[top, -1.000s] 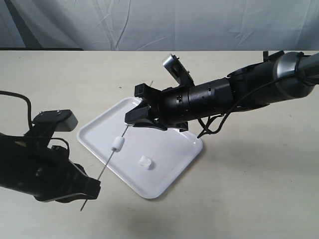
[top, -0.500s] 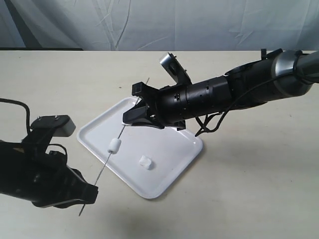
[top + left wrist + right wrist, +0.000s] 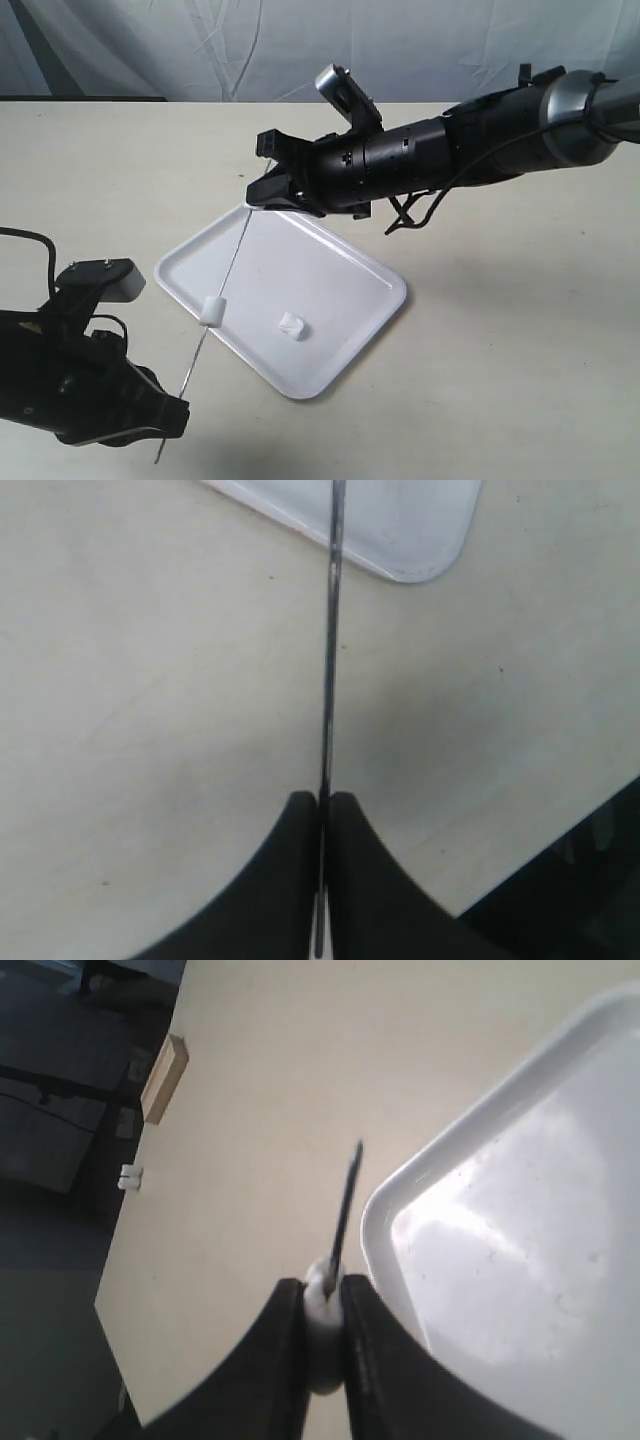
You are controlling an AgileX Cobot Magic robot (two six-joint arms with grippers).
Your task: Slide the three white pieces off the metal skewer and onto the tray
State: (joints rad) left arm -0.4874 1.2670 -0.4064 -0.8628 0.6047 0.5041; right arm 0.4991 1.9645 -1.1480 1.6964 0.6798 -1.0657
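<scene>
- Left gripper [image 3: 176, 408] sits low near the counter's near-left corner, jaws clamped tight on the lower end of the metal skewer [image 3: 232, 252].
- Right gripper [image 3: 256, 197] reaches in from the right edge, jaws pinched on the top white piece [image 3: 321, 1332]. The skewer tip pokes out past it.
- Skewer is tilted, running between the two grippers.
- Middle white piece [image 3: 212, 311] is on the skewer, at the tray's [image 3: 330, 280] near-left rim.
- Loose white piece [image 3: 291, 325] lies in the tray, mid-counter.
- Cloth backdrop [image 3: 320, 50] hangs behind the far edge.

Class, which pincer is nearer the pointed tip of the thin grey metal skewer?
Right. The right pincer grips just behind the tip, clamping a small white piece; the left pincer holds the skewer near its opposite end.
</scene>
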